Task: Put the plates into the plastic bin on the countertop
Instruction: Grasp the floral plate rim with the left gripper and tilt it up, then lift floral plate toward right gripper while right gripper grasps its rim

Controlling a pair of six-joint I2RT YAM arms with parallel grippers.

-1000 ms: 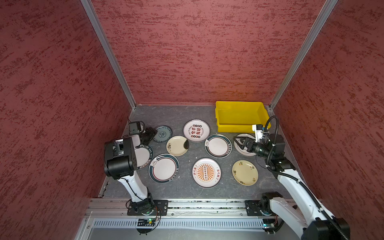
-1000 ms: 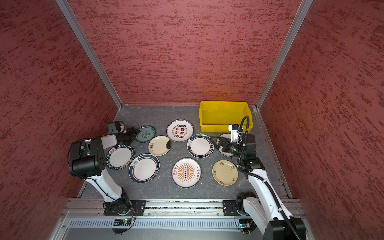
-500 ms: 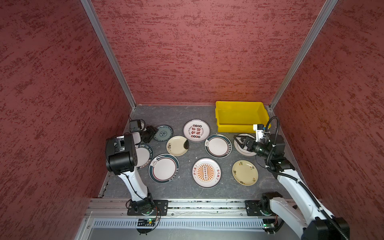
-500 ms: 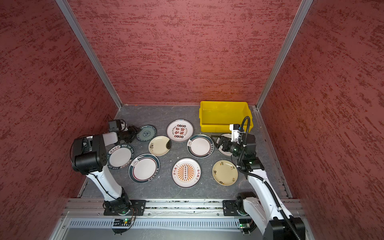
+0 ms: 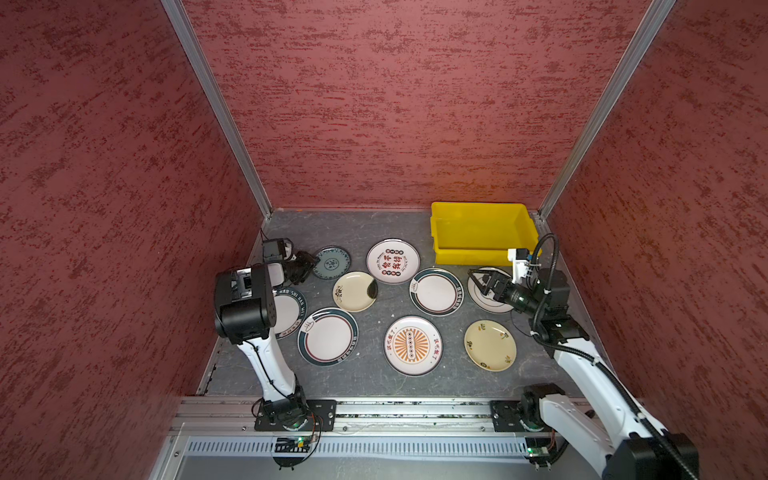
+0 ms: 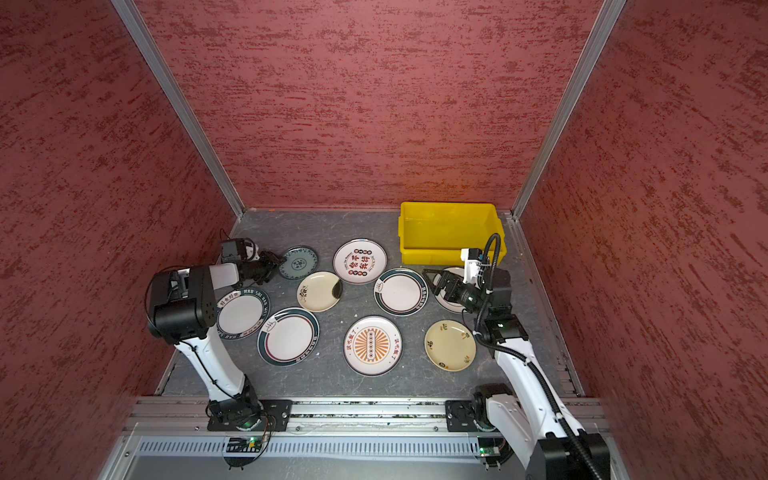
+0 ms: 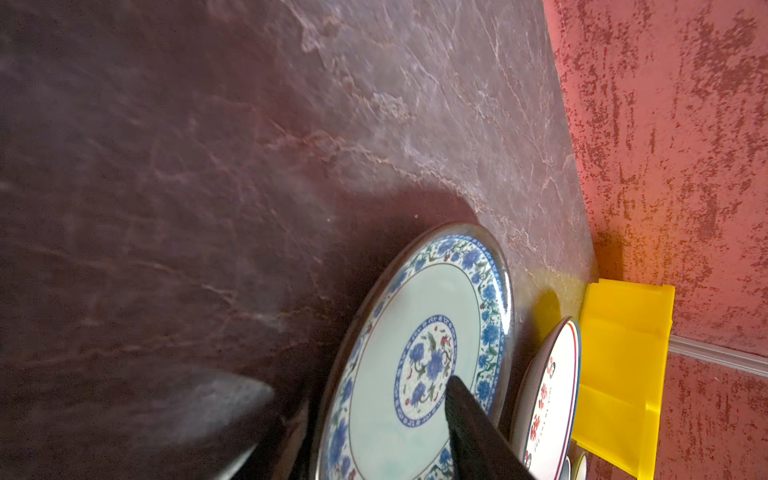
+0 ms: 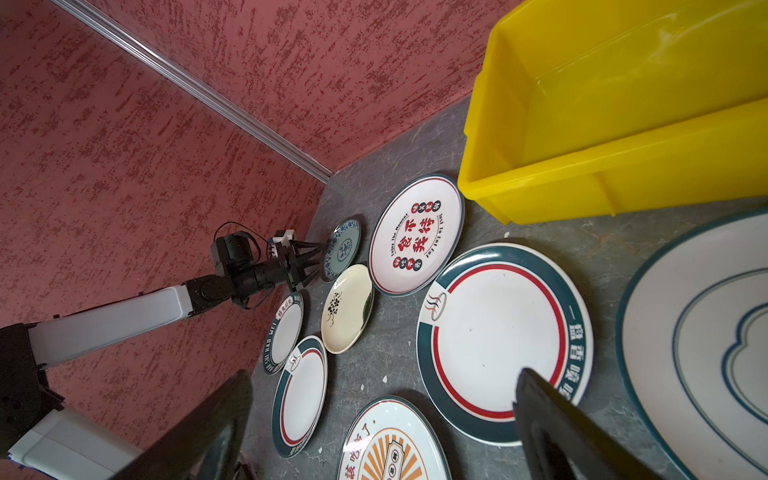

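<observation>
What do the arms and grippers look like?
Left arm and right arm: white link shells, black joint housings, black bases on a metal rail. Left gripper and right gripper: black, with tapered jaws. A thick black cable loops by the right wrist.

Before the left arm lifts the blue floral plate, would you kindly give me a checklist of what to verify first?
1. Aim of the left gripper on the blue floral plate: ok, the jaws straddle its rim.
2. Clamp on that plate: not ok, the jaws stand apart.
3. A finger under the rim: cannot tell.
4. Room in the yellow bin: ok, nothing in it.
5. State of the right gripper: ok, open and empty above the blue-outlined white plate.
</observation>
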